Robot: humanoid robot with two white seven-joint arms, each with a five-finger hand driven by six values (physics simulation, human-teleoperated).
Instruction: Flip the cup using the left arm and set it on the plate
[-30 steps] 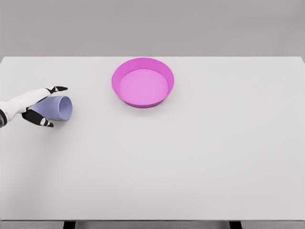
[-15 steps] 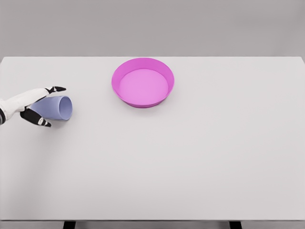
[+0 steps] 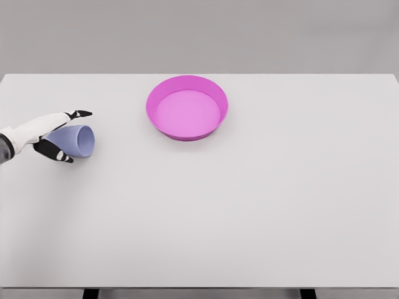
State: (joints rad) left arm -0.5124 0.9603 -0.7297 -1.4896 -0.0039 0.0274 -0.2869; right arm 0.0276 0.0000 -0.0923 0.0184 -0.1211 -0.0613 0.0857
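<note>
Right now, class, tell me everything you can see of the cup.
The cup is pale lavender-blue, plain and smooth, plastic-looking. It lies on its side near the table's left edge, open mouth facing right. The left hand wraps its closed end, fingers above and below. It lies well left of the pink plate.

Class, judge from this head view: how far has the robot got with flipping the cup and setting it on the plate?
Early stage. Done: the left hand has reached the lilac cup, fingers around it. In hand: the grasp; the cup lies sideways on the table. Left: lift, flip, place on the empty pink plate.
</note>
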